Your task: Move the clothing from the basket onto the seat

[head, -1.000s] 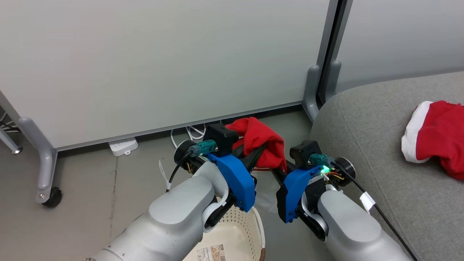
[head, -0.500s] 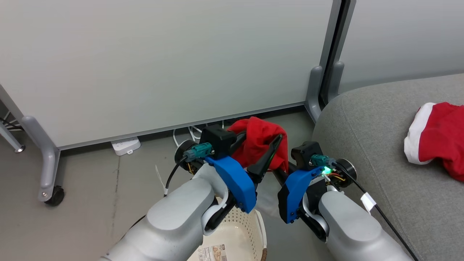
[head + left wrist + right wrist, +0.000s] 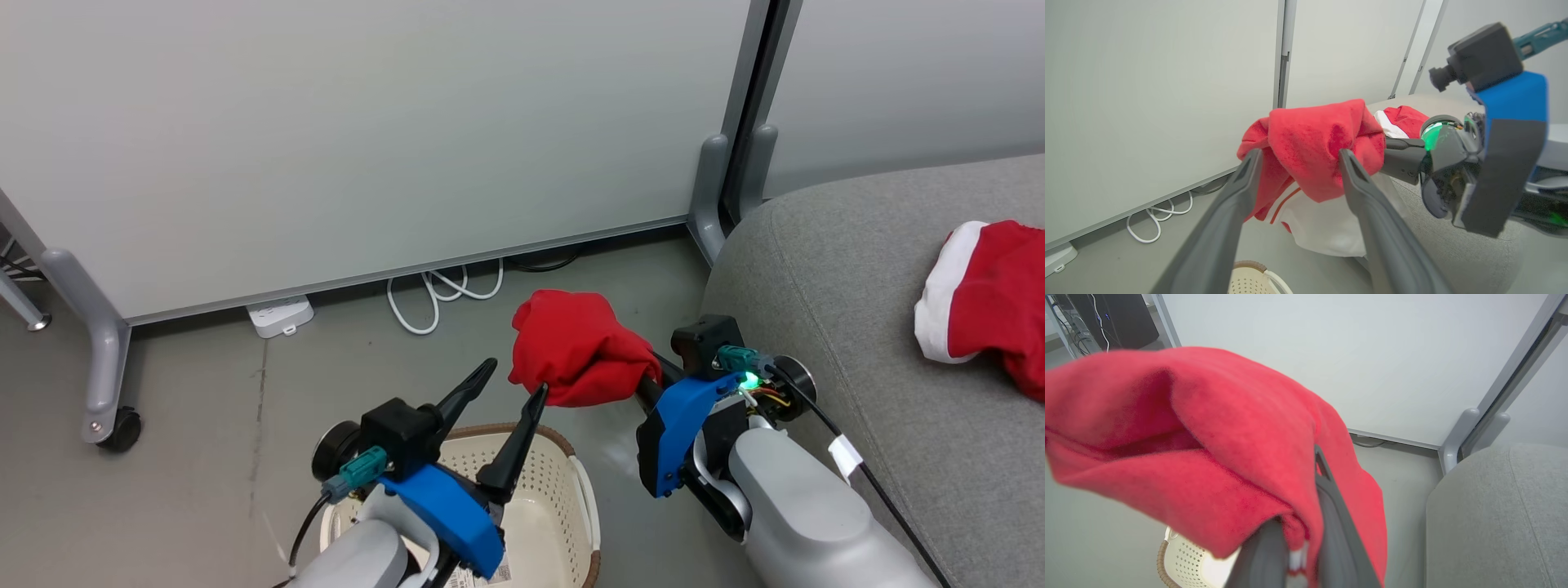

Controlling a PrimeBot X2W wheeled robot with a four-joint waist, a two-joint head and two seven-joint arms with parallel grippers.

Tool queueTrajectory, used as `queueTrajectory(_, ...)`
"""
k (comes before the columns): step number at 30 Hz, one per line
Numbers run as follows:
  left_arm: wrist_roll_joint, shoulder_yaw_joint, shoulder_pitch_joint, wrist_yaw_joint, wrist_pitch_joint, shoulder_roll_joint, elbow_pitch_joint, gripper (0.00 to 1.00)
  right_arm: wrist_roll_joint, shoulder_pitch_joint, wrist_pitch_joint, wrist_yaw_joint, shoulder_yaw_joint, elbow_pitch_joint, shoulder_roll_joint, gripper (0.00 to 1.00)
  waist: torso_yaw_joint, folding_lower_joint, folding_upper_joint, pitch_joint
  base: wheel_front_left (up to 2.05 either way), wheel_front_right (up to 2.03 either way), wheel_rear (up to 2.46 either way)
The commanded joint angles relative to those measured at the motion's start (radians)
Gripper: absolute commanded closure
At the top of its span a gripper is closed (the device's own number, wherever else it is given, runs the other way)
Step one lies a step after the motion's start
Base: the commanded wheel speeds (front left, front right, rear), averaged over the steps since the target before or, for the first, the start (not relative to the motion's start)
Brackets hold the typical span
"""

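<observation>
One bright-red piece of clothing [image 3: 575, 351] hangs bunched over my right gripper [image 3: 1300, 535], which is shut on it in the air between the basket and the seat. The fingertips are buried in the fabric. A white band of it [image 3: 1327, 220] droops below. My left gripper [image 3: 516, 380] stands open and empty just left of that garment, above the cream basket [image 3: 563, 506] with its brown rim. A second red and white garment [image 3: 988, 294] lies on the grey seat [image 3: 816, 310] at the right.
A pale partition wall on grey legs, with a caster [image 3: 114, 429], runs across the back. A white power strip [image 3: 279, 317] and a looped white cable [image 3: 445, 290] lie on the grey floor at its foot. The seat's rounded corner is close to my right forearm.
My left gripper has opened, let go of the red garment and drawn back down and left over the basket. The right gripper still holds the garment.
</observation>
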Motion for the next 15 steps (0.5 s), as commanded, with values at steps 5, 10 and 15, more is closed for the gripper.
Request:
queueTrajectory(5,0.111,0.104,0.141,-0.009,-0.003,0.038,-0.087,0.00,-0.004,0.025,-0.004,-0.001,-0.015,-0.010,-0.005,1.00,0.007,0.0000,0.0000,0.006,0.00,0.00,0.00)
queueTrajectory(10,0.167,0.165,0.218,-0.020,-0.003,0.048,-0.111,0.00,-0.011,0.033,-0.001,-0.001,-0.028,-0.016,-0.009,1.00,0.011,0.0000,0.0000,0.006,0.00,0.00,0.00)
queueTrajectory(15,0.208,0.215,0.259,-0.037,-0.003,0.036,-0.111,0.00,-0.015,0.047,0.005,-0.001,-0.044,-0.026,-0.011,1.00,-0.002,0.0000,0.0000,0.007,0.00,0.00,0.00)
